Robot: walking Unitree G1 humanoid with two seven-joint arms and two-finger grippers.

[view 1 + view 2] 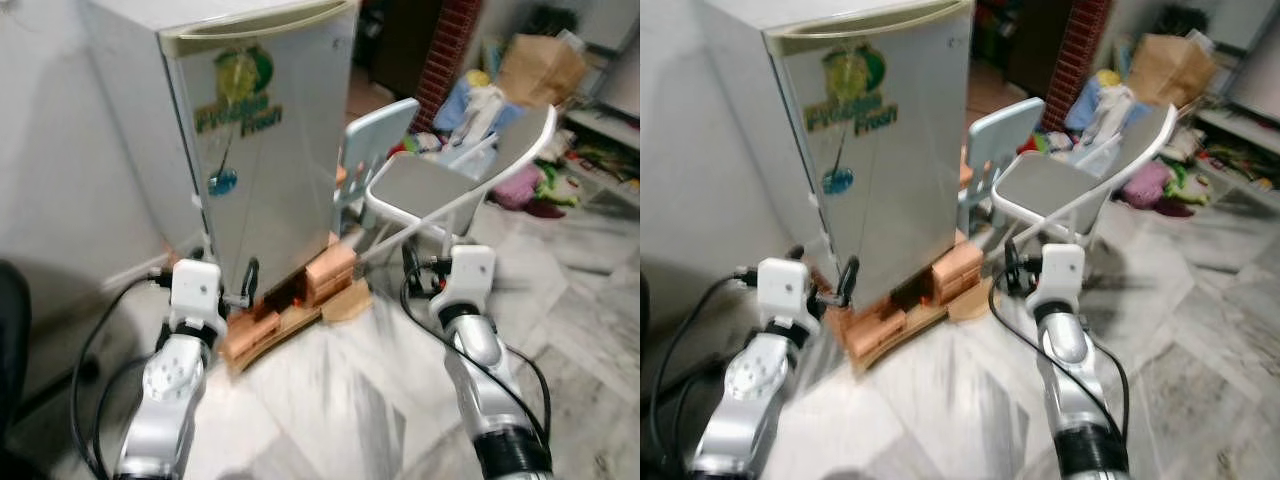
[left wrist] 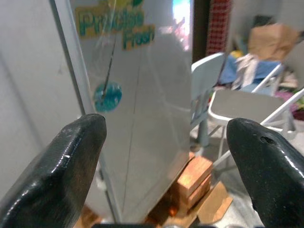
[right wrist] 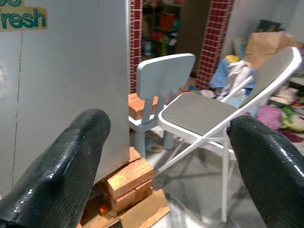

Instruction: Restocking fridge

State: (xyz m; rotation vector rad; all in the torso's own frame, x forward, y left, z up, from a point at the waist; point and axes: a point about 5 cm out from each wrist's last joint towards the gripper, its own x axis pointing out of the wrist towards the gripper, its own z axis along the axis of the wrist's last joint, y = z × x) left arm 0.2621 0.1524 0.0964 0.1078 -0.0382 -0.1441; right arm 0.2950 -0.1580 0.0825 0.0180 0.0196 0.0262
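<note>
**Before the closed fridge**

Ahead of the robot, a small grey fridge is seen with its door shut, raised on bricks. The left gripper is held low near its door, fingers spread wide. The right gripper, likewise spread and empty, is pointed toward a grey folding chair beside the fridge.
</note>
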